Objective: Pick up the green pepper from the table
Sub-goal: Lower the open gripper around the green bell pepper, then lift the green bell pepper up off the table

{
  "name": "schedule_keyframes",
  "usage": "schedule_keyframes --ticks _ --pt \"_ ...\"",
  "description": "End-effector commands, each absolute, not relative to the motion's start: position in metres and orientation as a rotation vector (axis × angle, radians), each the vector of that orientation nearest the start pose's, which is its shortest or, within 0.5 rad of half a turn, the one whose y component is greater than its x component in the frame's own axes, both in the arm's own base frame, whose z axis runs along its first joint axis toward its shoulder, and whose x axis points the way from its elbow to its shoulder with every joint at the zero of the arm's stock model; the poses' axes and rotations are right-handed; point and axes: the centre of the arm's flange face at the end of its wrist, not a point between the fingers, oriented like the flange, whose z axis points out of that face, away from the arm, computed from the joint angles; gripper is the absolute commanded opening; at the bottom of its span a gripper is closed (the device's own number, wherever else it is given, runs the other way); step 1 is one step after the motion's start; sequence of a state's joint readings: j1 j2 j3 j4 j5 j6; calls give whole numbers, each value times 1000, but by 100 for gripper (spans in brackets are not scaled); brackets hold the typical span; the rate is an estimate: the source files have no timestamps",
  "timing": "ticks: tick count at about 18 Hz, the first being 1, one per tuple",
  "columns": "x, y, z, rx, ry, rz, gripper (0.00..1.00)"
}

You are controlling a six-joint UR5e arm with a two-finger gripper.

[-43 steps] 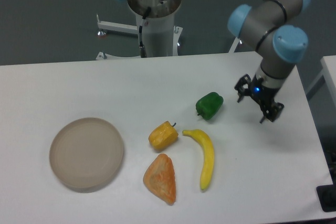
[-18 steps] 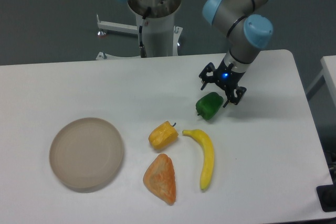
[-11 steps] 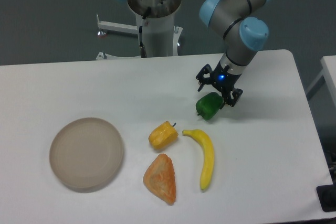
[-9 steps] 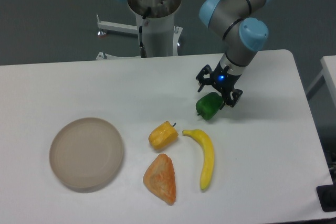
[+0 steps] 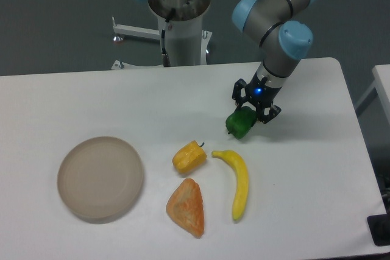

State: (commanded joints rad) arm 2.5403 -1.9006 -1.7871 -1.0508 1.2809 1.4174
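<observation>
The table (image 5: 73, 101) is the biggest thing here, a white slab filling most of the frame from the left edge to its rounded right corners. My arm (image 5: 277, 22) comes down from the top right, grey tubes with blue caps at the joints, and a second grey base column (image 5: 180, 25) stands behind the table's far edge at top centre. On the left of the table lies a round beige plate (image 5: 100, 178). Low and right of centre lies a banana (image 5: 237, 182), curved, with its stem end pointing to the upper left. Just left of it lie an orange wedge-shaped piece (image 5: 187, 208) and, above that, a yellow-orange pepper (image 5: 189, 157). The green pepper (image 5: 239, 124) sits right of centre, above the banana and apart from it. My gripper (image 5: 254, 105) is at the pepper's upper right end, fingers on either side of it and drawn in close; they look pressed against it, though I cannot tell whether the grip is firm.
</observation>
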Motion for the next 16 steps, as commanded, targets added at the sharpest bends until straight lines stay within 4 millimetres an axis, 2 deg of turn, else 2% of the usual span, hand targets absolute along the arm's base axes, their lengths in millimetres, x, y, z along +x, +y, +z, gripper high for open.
schedule_keyframes --ticks 3,6,10,13,16 --pt "-388 461 279 -2796 652 -137 36" --pt "-402 471 310 -2780 677 -48 36" --pt "-410 488 345 -2772 796 84 36" --pt "-420 511 365 -2799 850 172 36" --pt "-421 539 379 -2842 922 231 36"
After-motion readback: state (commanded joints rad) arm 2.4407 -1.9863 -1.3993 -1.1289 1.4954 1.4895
